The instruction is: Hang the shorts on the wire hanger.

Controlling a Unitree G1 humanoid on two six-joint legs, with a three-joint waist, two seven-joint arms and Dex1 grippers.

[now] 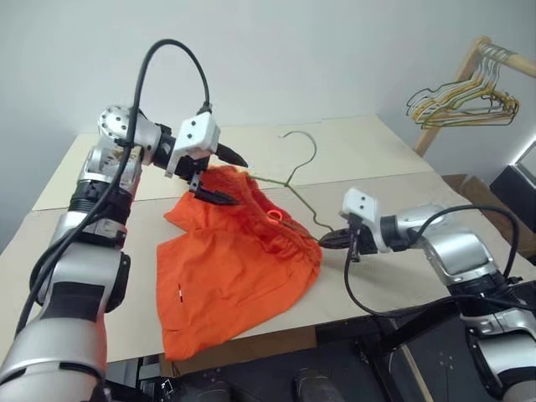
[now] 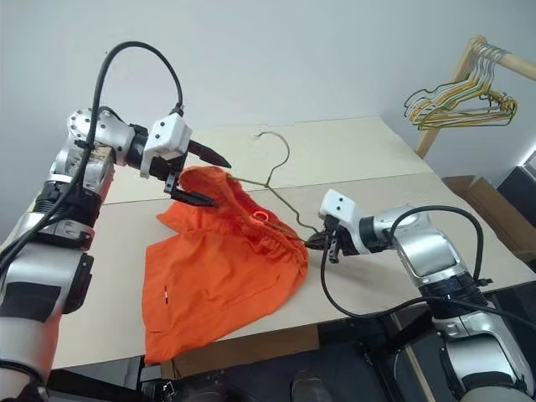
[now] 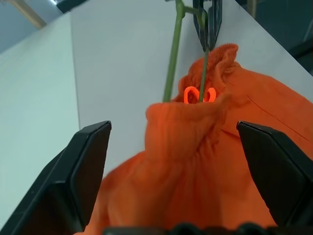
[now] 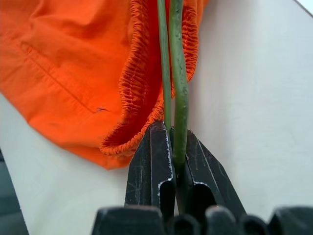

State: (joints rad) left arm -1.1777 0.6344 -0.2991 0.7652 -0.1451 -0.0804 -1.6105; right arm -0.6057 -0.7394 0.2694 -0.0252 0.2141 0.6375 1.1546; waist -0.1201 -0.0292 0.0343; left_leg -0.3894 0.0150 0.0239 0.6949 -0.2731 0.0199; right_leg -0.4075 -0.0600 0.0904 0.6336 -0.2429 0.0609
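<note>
Pale beige tabletop [image 1: 394, 276] under a plain grey-white wall; a bunch of yellow and green wire hangers [image 1: 465, 99] is seen on a wooden rod at far right, well apart from the work.

Bright orange soft fabric shorts [image 1: 230, 268] with a gathered elastic waistband are spread on the table, legs trailing toward the near edge, waistband raised toward the middle. A thin grey-olive wire hanger [image 1: 298, 186] with a curved hook is threaded into the waistband; its hook points away from the robot and sits above the table.

Right gripper [image 4: 173, 161]: fingers closed on the hanger's end corner, just beside the waistband edge. Judged purpose: the hanger is kept steady and lifted so fabric can be drawn along the wire. The right forearm is laid low over the table, pointing inward and slightly down.

Left gripper [image 1: 219, 176]: jaws spread wide, nothing held, poised over the bunched far part of the waistband, one finger above and one near the fabric. The left arm is raised, elbow bent, wrist turned toward the robot's right and tilted down. Judged next: a pinch on the waistband.
</note>
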